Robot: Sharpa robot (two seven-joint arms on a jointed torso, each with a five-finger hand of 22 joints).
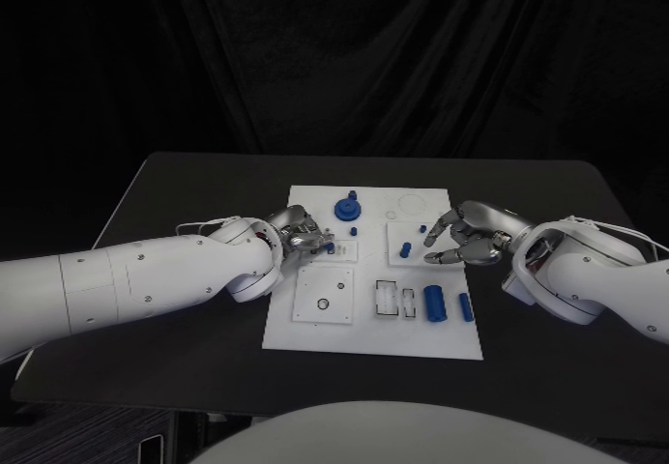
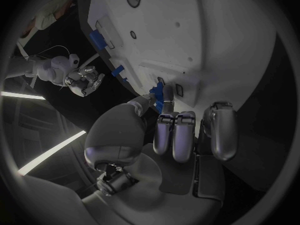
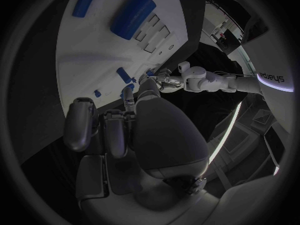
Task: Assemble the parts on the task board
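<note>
— Where's the task board [image 1: 376, 333]?

— Mid-table, a white plate on the black table [image 1: 167, 193], between the two arms. It carries several blue parts. Near its far edge stands a round blue part with a stem [image 1: 347, 207]. In the near right area lie a thick blue cylinder [image 1: 435, 301] and, just beside it, a thin blue bar [image 1: 466, 307], both lengthwise.

— Any recesses with something in them?

— A raised white block with a round hole [image 1: 325, 294] sits near the left, and beside it a pair of small rectangular pockets [image 1: 396, 299]; whether anything sits in those, I cannot tell. A small blue peg [image 1: 406, 248] stands near the board's centre-right, next to a short blue stud [image 1: 357, 232].

— The left hand?

— The left hand [image 1: 297, 232] is at the board's left edge. In the left wrist view its thumb and a fingertip pinch a small blue piece [image 2: 159, 96] right at the board's raised block; the other fingers [image 2: 175, 135] lie curled together.

— And the right?

— The right hand [image 1: 472, 236] hovers over the board's right side, fingers curled inward with nothing in them that I can see.

— Any writing?

— On my body, seen from the right wrist camera, the word "sharpa" [image 3: 272, 77] reads along the white shell.
</note>
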